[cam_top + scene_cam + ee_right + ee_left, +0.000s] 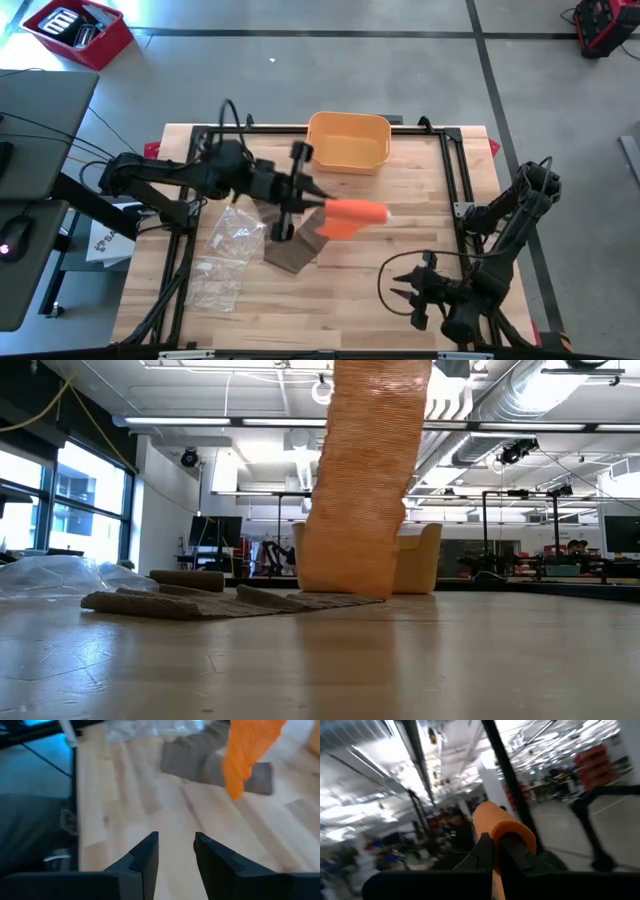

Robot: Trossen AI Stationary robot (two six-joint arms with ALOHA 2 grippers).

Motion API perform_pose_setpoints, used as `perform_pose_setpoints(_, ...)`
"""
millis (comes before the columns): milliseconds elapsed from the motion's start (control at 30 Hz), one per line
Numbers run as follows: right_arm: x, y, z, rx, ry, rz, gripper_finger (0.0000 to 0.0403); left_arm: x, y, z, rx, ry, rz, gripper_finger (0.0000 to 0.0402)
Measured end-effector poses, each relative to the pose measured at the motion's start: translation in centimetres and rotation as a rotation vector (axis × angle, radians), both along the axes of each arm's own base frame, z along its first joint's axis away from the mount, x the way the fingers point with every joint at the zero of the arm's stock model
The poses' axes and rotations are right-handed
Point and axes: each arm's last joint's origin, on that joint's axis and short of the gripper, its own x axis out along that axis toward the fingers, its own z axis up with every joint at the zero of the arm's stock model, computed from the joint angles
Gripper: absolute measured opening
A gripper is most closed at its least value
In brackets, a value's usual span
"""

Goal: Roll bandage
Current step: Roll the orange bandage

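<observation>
Left gripper [312, 197] fingers clamp the orange bandage roll [357, 210] above the brown cloth [292, 250]; its hanging tail could unwind. Right gripper [415, 296] fingers half-open.

One orange bandage [355, 212] hangs just in front of the single orange bin [349, 141]. To the bin's front left lie one brown bandage [293, 248] and two clear plastic bags [226, 255]. Two grippers are counted: the left gripper [318, 200] near the bin, the right gripper [408, 292] well apart from it
</observation>
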Motion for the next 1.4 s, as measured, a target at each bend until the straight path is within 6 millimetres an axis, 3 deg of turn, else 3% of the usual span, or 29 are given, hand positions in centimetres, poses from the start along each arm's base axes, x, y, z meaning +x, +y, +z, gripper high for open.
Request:
perform_pose_setpoints(167,-1.0,1.7,0.6,0.081,-0.034,0.1,0.0095,1.5,-4.8,-1.5,-0.06,-0.047,-0.128,0.0003)
perform_pose_setpoints(267,-2.1,2.7,2.2,0.096,-0.062,0.173,0.0083,2.3,-7.4,-2.1,-0.046,-0.106,-0.16,0.0003)
perform_pose_setpoints(433,-4.0,4.1,6.1,0.083,-0.101,0.278,0.0063,4.6,-8.6,-3.2,0.0,-0.095,0.07,0.0003)
perform_pose_setpoints(567,-5.1,4.5,7.9,-0.008,-0.147,0.338,0.0048,7.0,-5.6,-4.7,-0.02,-0.044,0.201,0.0003)
perform_pose_setpoints(667,-5.6,4.6,7.9,-0.048,-0.149,0.366,0.004,9.0,-2.8,-6.4,-0.028,0.009,0.295,0.0003)
perform_pose_setpoints(800,-5.7,4.2,6.5,-0.066,-0.111,0.338,0.0037,11.0,1.6,-8.5,-0.014,0.084,0.438,0.0003)
perform_pose_setpoints(933,-5.9,3.4,4.5,-0.079,-0.04,0.288,0.0037,11.4,5.6,-9.0,-0.018,0.099,0.549,0.0003)
perform_pose_setpoints(1033,-6.2,2.6,3.1,-0.103,0.025,0.245,0.0037,11.3,7.0,-8.8,-0.026,0.092,0.578,0.0003)
perform_pose_setpoints(1167,-6.6,1.6,2.7,-0.153,0.075,0.197,0.0037,10.9,4.9,-8.1,-0.03,0.077,0.487,0.0003)
perform_pose_setpoints(1400,-6.9,1.5,2.5,-0.133,0.144,0.216,0.0037,9.3,-4.8,-5.5,-0.029,0.021,0.26,0.0003)
